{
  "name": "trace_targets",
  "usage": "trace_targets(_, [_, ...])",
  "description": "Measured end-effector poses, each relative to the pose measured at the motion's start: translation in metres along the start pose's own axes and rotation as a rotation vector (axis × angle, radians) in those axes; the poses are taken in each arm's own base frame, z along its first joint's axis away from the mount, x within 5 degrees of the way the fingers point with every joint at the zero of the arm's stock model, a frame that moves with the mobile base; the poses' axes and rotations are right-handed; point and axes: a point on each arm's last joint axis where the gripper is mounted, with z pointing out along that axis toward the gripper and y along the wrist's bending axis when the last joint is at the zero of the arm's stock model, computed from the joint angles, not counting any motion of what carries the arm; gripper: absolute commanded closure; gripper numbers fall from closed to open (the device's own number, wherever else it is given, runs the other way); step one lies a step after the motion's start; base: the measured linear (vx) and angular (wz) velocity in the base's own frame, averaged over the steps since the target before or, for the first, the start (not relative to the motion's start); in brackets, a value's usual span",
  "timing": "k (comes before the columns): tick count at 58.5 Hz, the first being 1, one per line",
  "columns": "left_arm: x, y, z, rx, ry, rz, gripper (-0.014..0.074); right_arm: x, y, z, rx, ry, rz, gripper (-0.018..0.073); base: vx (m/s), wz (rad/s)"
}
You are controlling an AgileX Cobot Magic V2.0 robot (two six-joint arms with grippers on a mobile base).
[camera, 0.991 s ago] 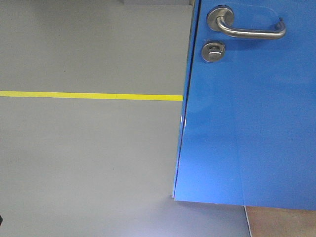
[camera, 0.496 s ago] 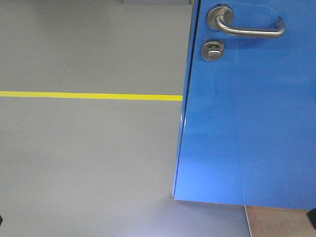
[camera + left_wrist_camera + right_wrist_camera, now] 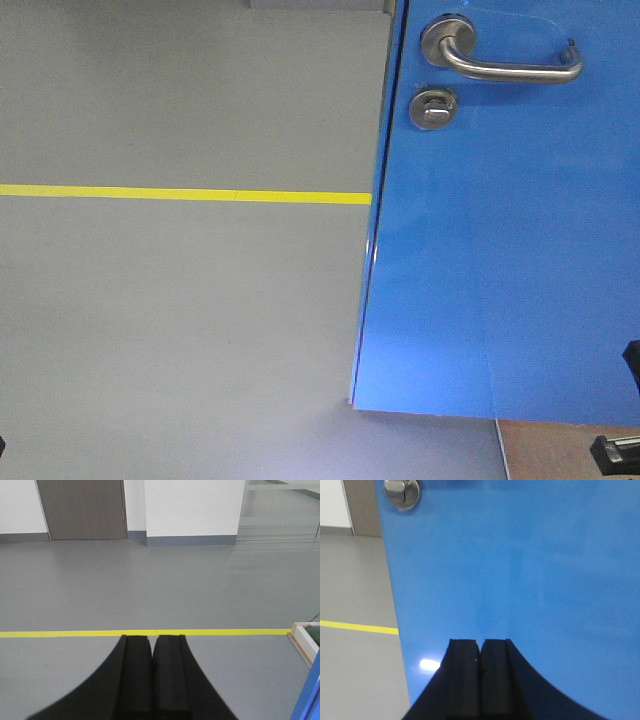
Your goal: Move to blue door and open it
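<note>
Blue door [image 3: 500, 230] fills right half of front view, free edge at centre, bottom edge just above grey floor [image 3: 180, 320]. Lever handle [image 3: 505, 58] at top, pointing right; round thumb-turn lock [image 3: 433, 107] directly below its rose. No readable writing, brand or label on door, hardware or floor.

Right gripper [image 3: 480, 677]: fingers [image 3: 464, 680] pressed together, nothing between them. Door panel straight ahead of right gripper and close, covering most of right wrist view. Thumb-turn up and left of gripper tip. Contact between gripper and panel: cannot tell. Door edge left of gripper, floor and yellow floor line [image 3: 185, 194] beyond it. Glare spot on panel just left of gripper.

Left gripper [image 3: 152, 680]: fingers [image 3: 137, 680] closed against each other, holding nothing. Ahead of left gripper: open grey floor, yellow line running crosswise just past fingertips. Sliver of blue door at far lower right of left gripper, with wooden frame piece [image 3: 306, 642] just above it. Far ahead: white wall [image 3: 192, 507] and brown door [image 3: 82, 507], up-left of gripper.

Dark hardware bits at lower right edge of front view, too cropped to identify.
</note>
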Motion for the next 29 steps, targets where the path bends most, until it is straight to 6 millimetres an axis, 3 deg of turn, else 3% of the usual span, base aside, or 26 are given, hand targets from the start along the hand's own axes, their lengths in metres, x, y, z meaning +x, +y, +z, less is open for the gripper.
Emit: trace_targets(29, [0.0000, 0.0000, 0.0000, 0.000, 0.000, 0.000, 0.0524, 0.0004, 0.0000, 0.0000, 0.000, 0.004, 0.006, 0.0547, 0.00, 0.00])
